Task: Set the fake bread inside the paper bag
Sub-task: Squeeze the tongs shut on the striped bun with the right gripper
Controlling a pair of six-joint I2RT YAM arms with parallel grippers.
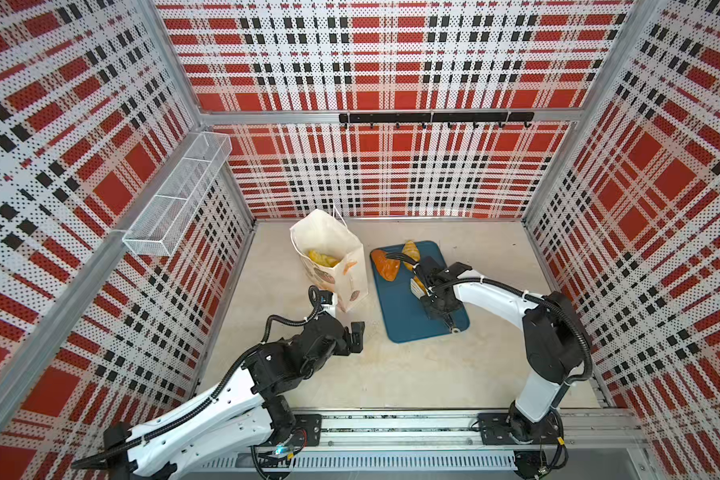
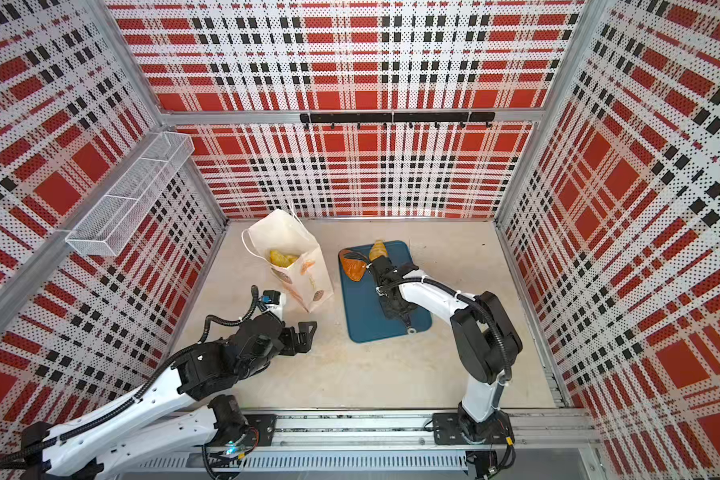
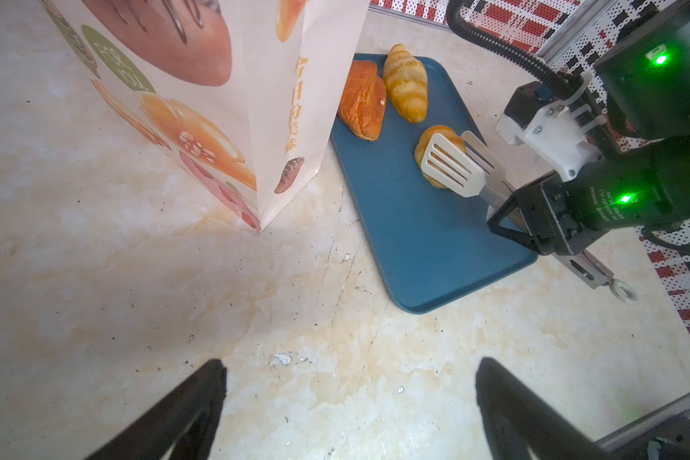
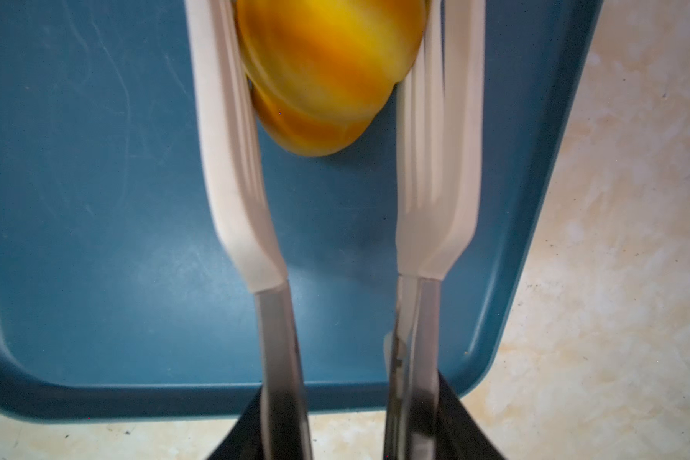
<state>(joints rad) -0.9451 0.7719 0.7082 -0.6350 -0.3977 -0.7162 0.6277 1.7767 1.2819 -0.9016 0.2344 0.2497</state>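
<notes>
The paper bag [image 1: 333,266] [image 2: 292,266] [image 3: 216,99] stands open at the back left with yellow fake bread [image 1: 323,258] [image 2: 282,258] inside. On the blue tray [image 1: 404,320] [image 3: 427,247] lie a dark orange-brown piece [image 1: 385,264] [image 3: 362,99] and a striped croissant [image 1: 410,249] [image 3: 407,83]. My right gripper [image 1: 433,303] [image 4: 347,438] is shut on white slotted tongs [image 3: 451,165] [image 4: 232,159]. The tong blades clasp a golden bun [image 3: 441,130] [image 4: 327,59] over the tray. My left gripper [image 1: 356,332] [image 3: 349,368] hangs open and empty near the bag's front corner.
A wire mesh basket [image 1: 175,199] hangs on the left wall and a black hook rail [image 1: 435,117] on the back wall. Plaid walls close in three sides. The arms' base rail [image 1: 391,428] runs along the front edge.
</notes>
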